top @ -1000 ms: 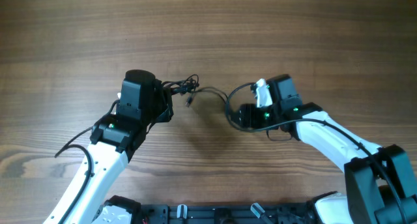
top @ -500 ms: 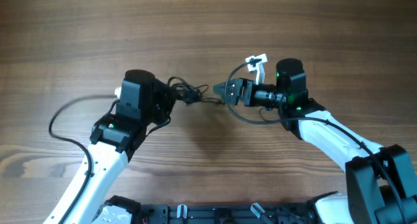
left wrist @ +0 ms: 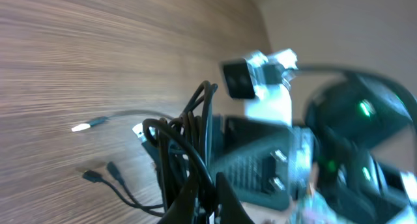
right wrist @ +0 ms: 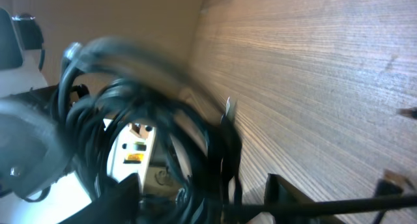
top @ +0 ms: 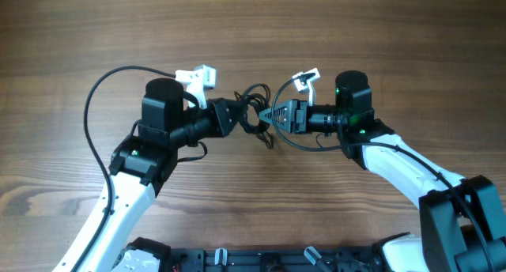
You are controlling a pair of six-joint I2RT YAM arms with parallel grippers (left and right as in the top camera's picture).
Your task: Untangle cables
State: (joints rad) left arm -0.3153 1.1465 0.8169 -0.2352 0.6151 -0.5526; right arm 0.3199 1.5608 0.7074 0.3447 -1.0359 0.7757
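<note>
Within the last second our left jaws, clamped shut on the cables (top: 251, 107), raised the tangle above the table (top: 356, 35). Our right jaws moved in, half open around it, so separating could begin.

I have a wooden table (top: 253, 35) filling the overhead view, mid-brown, its grain running left to right. Darker streaks cross the boards toward the far edge, and a paler swirl of grain sits by the left edge, low in the view. Along the near edge, a black rail (top: 261, 260) with small fittings I can't make out runs across the middle.

On my left wrist feed the tabletop appears tilted, with fine straight grain, and its far edge ends against a plain beige wall (left wrist: 339, 15). On my right wrist feed the same wood takes the right side, meeting that pale wall in a straight line at upper left.
</note>
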